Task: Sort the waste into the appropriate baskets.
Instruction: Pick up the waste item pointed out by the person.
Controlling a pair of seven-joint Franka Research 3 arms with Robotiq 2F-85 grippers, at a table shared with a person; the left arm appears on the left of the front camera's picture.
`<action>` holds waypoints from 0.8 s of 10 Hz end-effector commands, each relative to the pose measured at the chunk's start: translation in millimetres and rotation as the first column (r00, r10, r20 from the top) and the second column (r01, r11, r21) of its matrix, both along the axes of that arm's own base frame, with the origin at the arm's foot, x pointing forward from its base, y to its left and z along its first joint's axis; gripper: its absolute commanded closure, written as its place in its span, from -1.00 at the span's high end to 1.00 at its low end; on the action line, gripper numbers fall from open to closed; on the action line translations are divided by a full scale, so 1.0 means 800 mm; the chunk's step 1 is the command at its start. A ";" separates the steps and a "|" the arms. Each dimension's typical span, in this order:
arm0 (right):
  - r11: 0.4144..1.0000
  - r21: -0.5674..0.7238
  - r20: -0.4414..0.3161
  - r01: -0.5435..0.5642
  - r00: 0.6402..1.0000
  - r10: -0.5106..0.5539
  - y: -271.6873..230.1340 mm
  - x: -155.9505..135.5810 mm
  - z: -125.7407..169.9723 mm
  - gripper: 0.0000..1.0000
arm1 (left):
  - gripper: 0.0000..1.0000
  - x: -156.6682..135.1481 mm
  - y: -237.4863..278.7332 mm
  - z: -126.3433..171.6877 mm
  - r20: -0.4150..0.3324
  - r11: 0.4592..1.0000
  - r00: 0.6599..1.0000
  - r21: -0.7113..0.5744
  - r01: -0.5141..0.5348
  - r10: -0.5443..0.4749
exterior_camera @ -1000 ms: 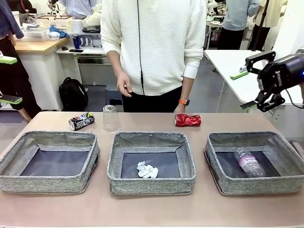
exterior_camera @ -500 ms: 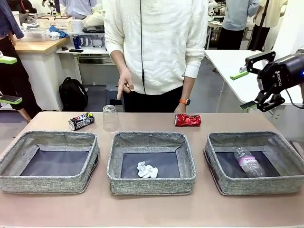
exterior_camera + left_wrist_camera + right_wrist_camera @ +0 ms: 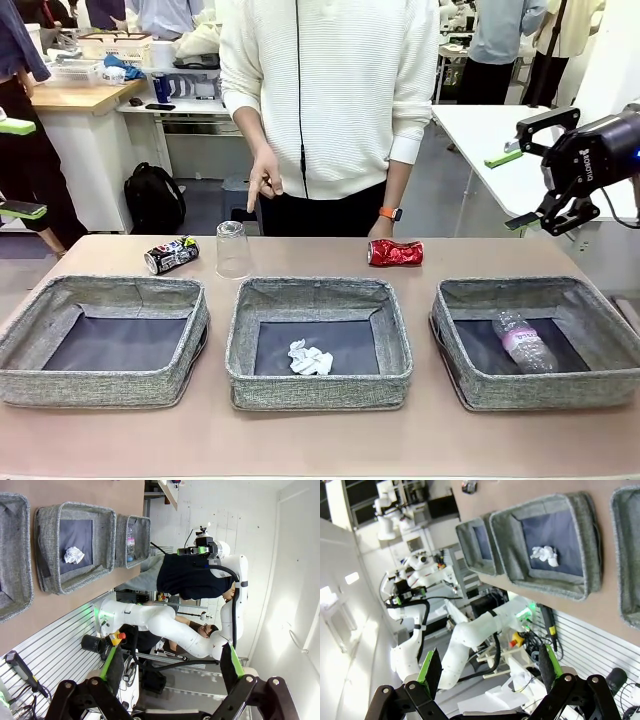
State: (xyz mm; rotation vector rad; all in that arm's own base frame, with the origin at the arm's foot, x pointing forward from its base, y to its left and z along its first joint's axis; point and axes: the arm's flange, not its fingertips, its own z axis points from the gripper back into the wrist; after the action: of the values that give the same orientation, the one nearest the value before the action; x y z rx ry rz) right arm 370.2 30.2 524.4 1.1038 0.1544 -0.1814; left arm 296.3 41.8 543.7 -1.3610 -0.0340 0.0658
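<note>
Front view across a brown table [image 3: 320,440] toward a person in a white sweater [image 3: 330,90] standing at the far side. Three shallow rectangular baskets of grey woven fabric sit in a row on the robot's side: the left basket [image 3: 100,385], the middle basket [image 3: 318,388] and the right basket [image 3: 545,392].

A crumpled white paper wad [image 3: 309,358] lies on the dark bottom of the middle basket. A clear pink-labelled bottle [image 3: 524,342] lies on its side in the right basket.

Beyond the baskets, on the bare table, a dark printed can [image 3: 171,255] lies on its side, with a clear plastic cup [image 3: 233,249] standing upside down just beside it. A crushed red can [image 3: 395,252] lies farther right.

The person's pointing hand [image 3: 264,185] hangs above the cup, index finger down. The other hand [image 3: 378,228] is just behind the red can.

The right gripper [image 3: 513,190] is held in the air at the far right, its green-padded fingers spread wide with nothing between them. The left gripper [image 3: 18,168] shows at the left edge, its fingertips equally wide apart and holding nothing.
</note>
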 end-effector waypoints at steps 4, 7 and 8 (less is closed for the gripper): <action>1.000 0.002 0.022 -0.020 1.000 0.020 -0.005 0.001 0.001 1.00 | 1.00 0.008 -0.002 -0.003 0.175 1.000 0.985 0.014 -0.013 0.011; 1.000 0.002 0.022 -0.020 1.000 0.020 -0.005 0.001 0.001 1.00 | 1.00 0.071 -0.011 -0.015 0.816 0.949 0.523 -0.095 -0.300 0.246; 1.000 0.002 0.022 -0.020 1.000 0.020 -0.005 0.001 0.001 1.00 | 1.00 0.083 -0.019 -0.020 0.851 0.935 0.443 -0.142 -0.324 0.282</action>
State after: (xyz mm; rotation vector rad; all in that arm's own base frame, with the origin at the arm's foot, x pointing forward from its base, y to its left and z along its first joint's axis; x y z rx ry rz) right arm 370.5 30.0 524.3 1.1040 0.1549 -0.1814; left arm 347.8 45.5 546.5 -1.3105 -0.7672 -0.1216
